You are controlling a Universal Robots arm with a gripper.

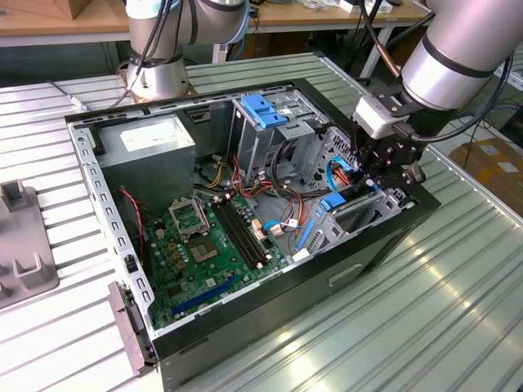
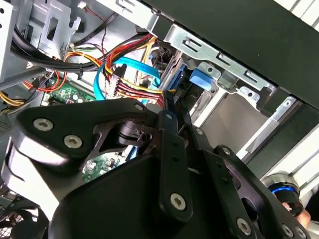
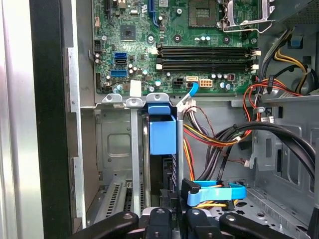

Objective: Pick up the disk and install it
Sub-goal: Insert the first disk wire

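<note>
I have the gripper point(image 1: 384, 167) down inside the open computer case point(image 1: 106, 212), at the corner of the case farthest from the grey power supply point(image 1: 147, 147). It hangs just over the drive bay point(image 1: 368, 214) that sits against the case's front wall.

The disk point(image 3: 162, 134) stands on edge in that bay. In the first wrist view I see its blue carrier end sticking up from the slot between the bay's metal walls, with the dark body running down from it toward the gripper's links point(image 3: 164, 224). Its long axis lies along the slot, and the motherboard point(image 3: 174, 45) lies beyond the far end of the bay. So the disk sits straight ahead of the fingers, in line with them, not off to either side.

In the second wrist view the two dark fingers point(image 2: 172, 149) come together to a narrow point on a thin dark edge near the blue rail point(image 2: 199, 78). They look nearly pressed together, but I cannot tell whether they are pinching the disk's edge or merely resting against it. A bundle of coloured cables point(image 2: 134, 84) passes close beside the fingertips on the motherboard side.
</note>
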